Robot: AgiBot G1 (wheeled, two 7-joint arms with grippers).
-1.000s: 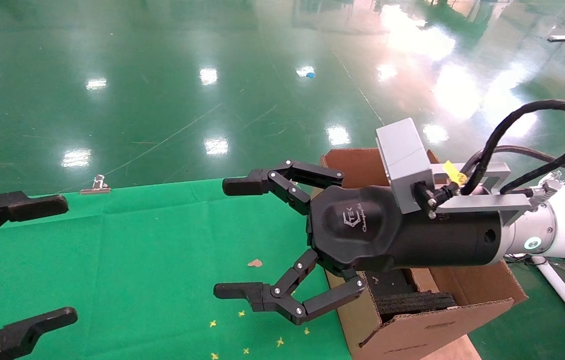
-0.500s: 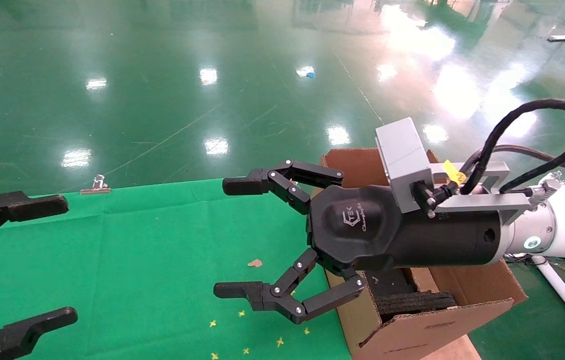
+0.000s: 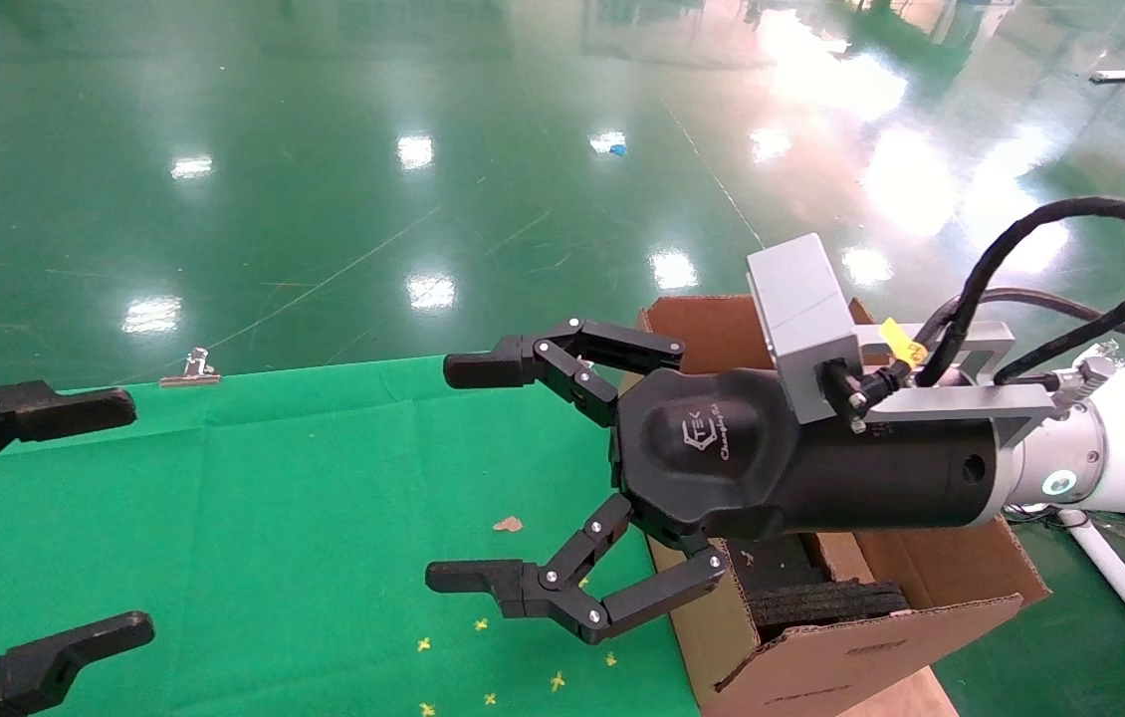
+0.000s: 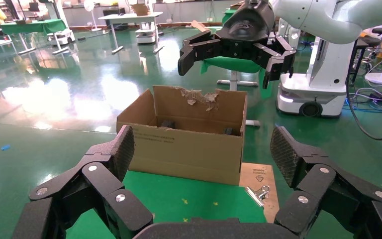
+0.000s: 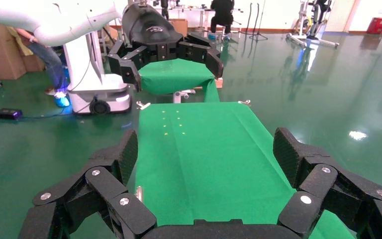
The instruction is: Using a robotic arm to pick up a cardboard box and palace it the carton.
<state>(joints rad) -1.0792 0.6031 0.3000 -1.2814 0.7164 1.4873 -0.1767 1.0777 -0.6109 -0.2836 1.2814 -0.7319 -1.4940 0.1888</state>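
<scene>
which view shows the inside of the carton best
The left wrist view: the carton faces the camera whole, its open top showing the torn back flap and dark foam blocks. In the head view the right gripper, open, hides much of the carton. The right wrist view shows none of it.

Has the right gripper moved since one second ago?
No. The right gripper hangs open at the same spot over the green cloth, beside the carton.

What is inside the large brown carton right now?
Black foam blocks lie inside the large brown corrugated carton; the right claw, open, covers the rest. No small box shows.
</scene>
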